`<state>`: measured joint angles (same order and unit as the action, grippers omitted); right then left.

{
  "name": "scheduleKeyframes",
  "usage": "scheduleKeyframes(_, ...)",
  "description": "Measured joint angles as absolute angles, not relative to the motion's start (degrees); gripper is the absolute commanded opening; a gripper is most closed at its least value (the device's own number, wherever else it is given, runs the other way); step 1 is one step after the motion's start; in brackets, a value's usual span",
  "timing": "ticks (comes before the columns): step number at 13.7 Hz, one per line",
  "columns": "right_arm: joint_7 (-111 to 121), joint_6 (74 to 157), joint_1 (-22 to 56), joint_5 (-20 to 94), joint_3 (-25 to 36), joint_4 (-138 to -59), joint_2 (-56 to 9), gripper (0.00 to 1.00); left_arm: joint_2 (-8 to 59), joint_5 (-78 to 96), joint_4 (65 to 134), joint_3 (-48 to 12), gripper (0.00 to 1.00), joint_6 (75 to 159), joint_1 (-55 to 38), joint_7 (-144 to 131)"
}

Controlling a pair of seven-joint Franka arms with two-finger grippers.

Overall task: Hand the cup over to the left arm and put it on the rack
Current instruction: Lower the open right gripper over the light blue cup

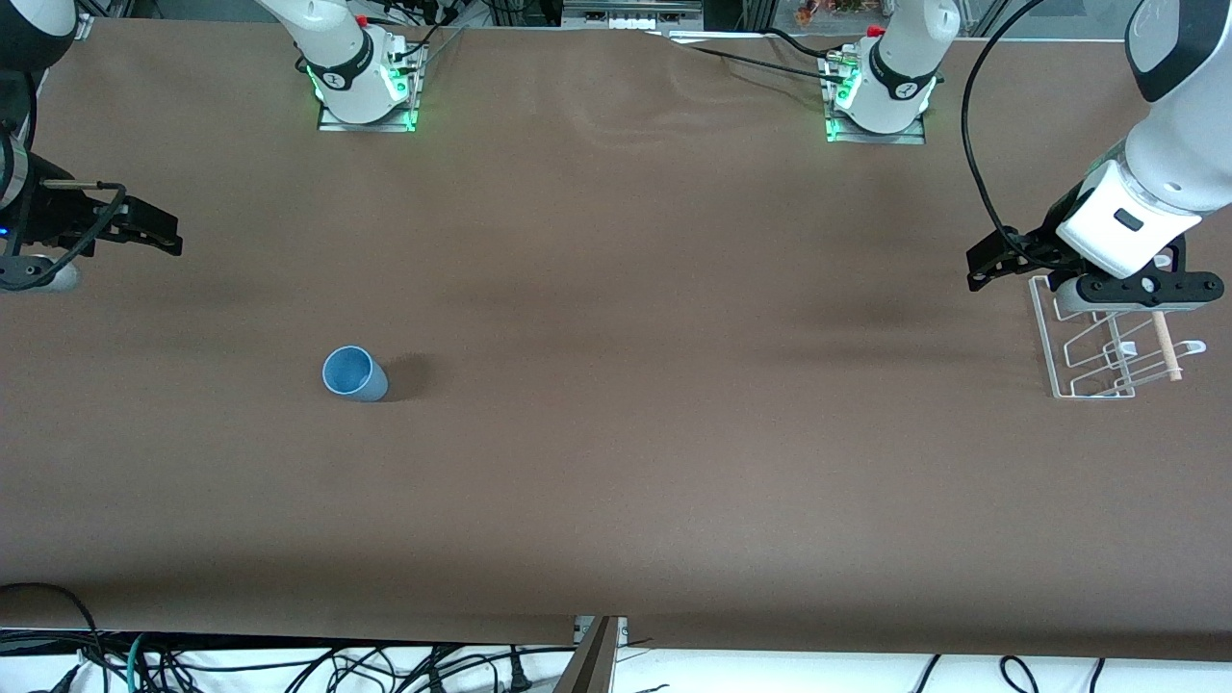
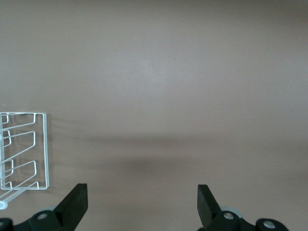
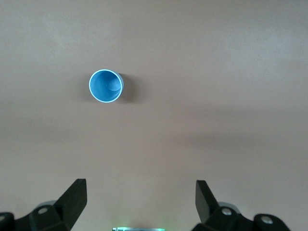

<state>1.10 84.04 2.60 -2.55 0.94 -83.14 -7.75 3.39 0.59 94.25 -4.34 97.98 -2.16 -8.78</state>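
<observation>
cup (image 1: 354,373) upright, well apart from right tool (image 1: 154,229)

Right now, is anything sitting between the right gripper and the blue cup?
Nothing visible does. The cup stands upright and alone on the brown table toward the right arm's end. The right gripper hangs open above that end, with only bare tabletop showing between its fingers and the cup.

Brown table (image 1: 616,462) surface, tangled black cables (image 1: 289,664) along its near edge, white floor beneath
</observation>
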Motion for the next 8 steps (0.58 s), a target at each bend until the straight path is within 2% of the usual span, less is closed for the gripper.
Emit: scheduleKeyframes(8, 1.1, 84.5, 2.7, -2.5, 0.7, -83.2, -8.2, 1.0, 3.4, 0.6, 94.2, -4.3, 1.0, 98.0, -2.1, -8.8)
